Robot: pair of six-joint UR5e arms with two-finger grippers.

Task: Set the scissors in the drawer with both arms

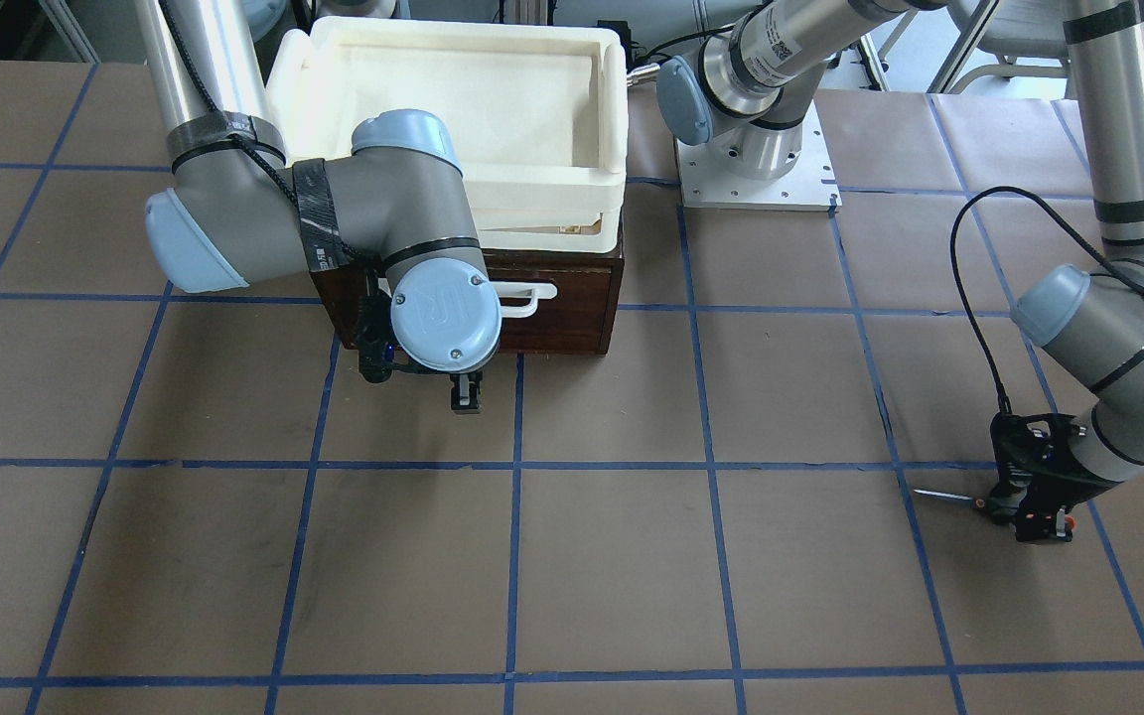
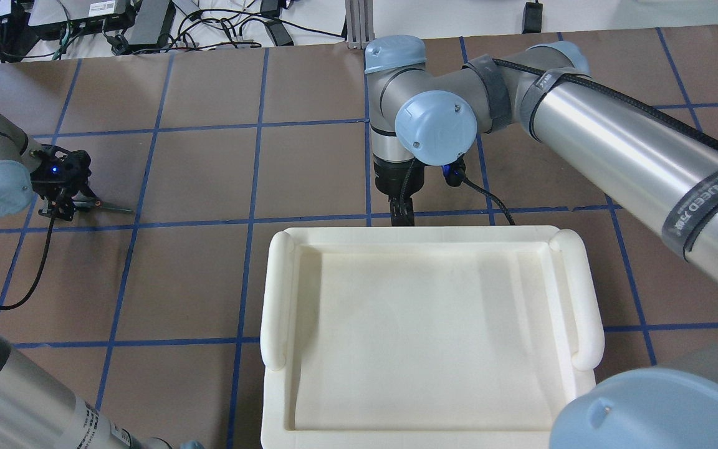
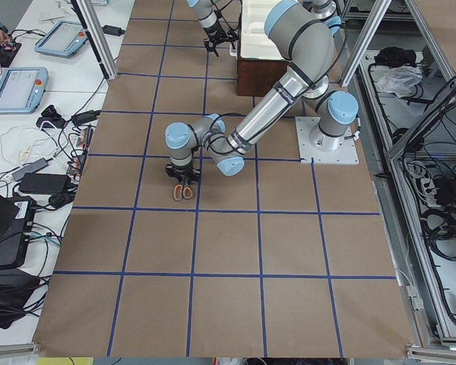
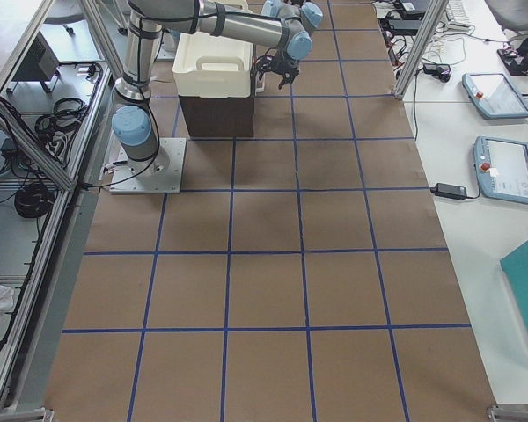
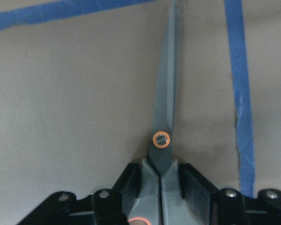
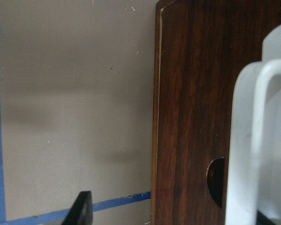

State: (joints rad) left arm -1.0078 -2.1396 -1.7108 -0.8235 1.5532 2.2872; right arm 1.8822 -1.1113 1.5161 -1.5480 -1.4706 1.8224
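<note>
The scissors [image 1: 944,496] lie flat on the brown paper at the robot's left end of the table, with the blades pointing toward the table's middle. My left gripper [image 1: 1041,518] is down over them. In the left wrist view its fingers [image 5: 131,185] press both sides of the grey handle neck of the scissors [image 5: 163,117]. The dark brown drawer [image 1: 572,298] is closed, and its white bar handle [image 1: 524,297] faces the operators' side. My right gripper [image 1: 465,393] hangs open just in front of it. One fingertip [image 6: 83,208] shows beside the drawer front [image 6: 192,93] and the handle [image 6: 246,140].
A cream-white plastic tray [image 1: 612,119] sits on top of the drawer cabinet and also shows in the overhead view [image 2: 278,293]. The left arm's white base plate [image 1: 761,184] stands next to the cabinet. Blue tape lines grid the brown table paper [image 1: 612,576].
</note>
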